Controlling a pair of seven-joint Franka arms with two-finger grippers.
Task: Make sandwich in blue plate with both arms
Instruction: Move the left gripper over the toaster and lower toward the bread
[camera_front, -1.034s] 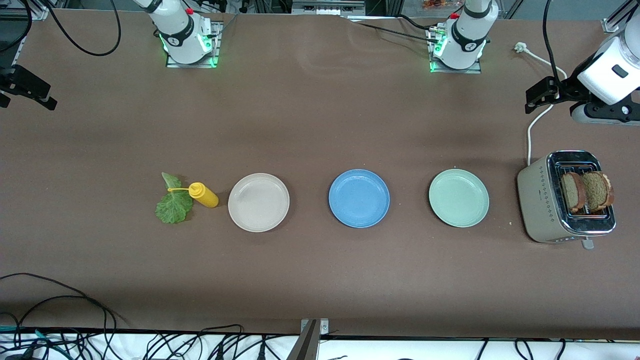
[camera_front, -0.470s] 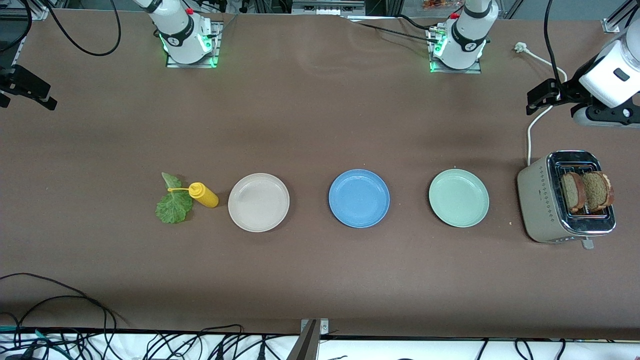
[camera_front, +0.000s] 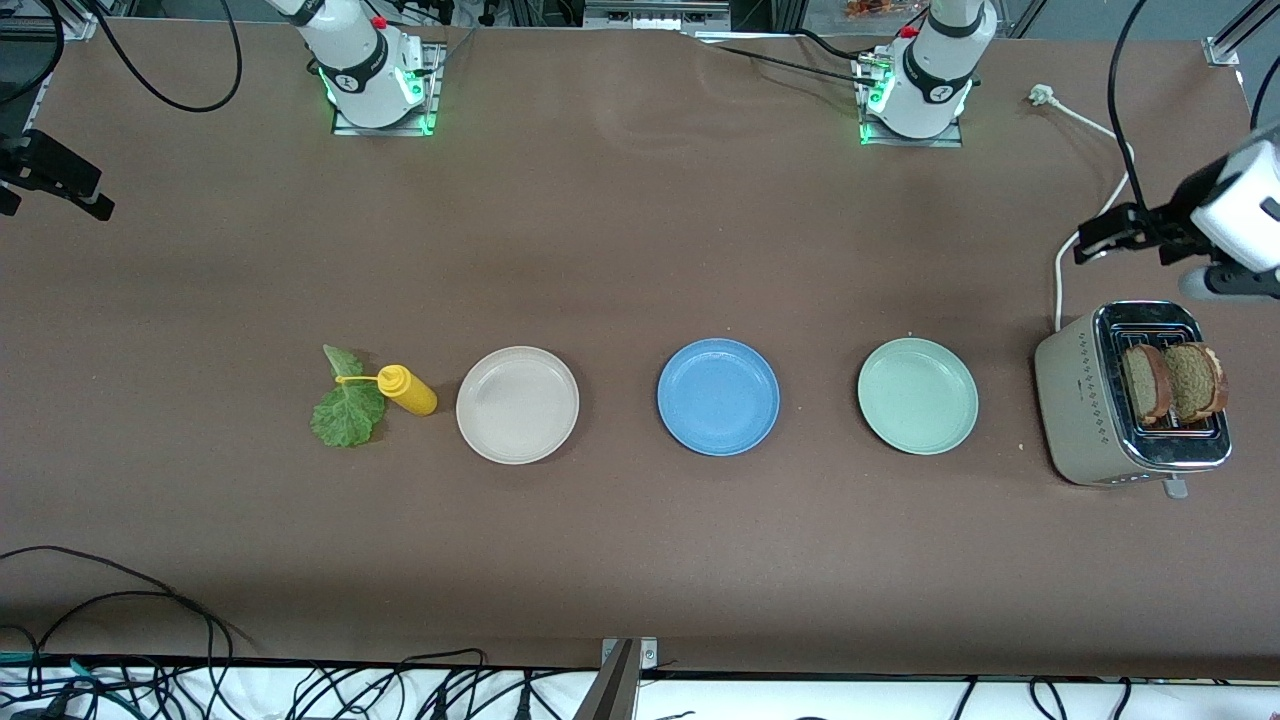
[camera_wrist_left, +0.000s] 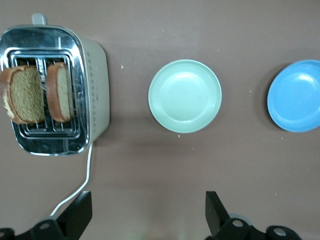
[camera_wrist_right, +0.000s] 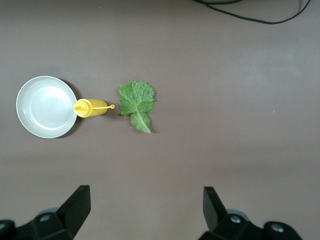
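**Blue plate bare, bread in the toaster, both hands spread**

The blue plate (camera_front: 718, 396) sits mid-desk in a row of three, between the off-white plate (camera_front: 517, 404) toward the right arm's end and the mint-green plate (camera_front: 918, 395) toward the left arm's end. Bare brown desk (camera_front: 640, 230) separates the plates from each other, and a wide bare band runs between them and the arm bases.

The blue plate is round, shallow and matte, with a raised rim, and it holds nothing. Two brown bread slices (camera_front: 1172, 382) stand upright in the slots of the toaster (camera_front: 1085, 400) at the left arm's end, close to the desk's edge. The lettuce leaf (camera_front: 347, 410) lies flat next to the off-white plate, near the tip of a yellow squeeze bottle (camera_front: 408, 389) that stands upright.

The left hand (camera_wrist_left: 147, 215) hangs over the desk near the toaster, fingers spread and holding nothing. The right hand (camera_wrist_right: 145, 212) hangs over bare desk at the right arm's end, fingers likewise spread and holding nothing.
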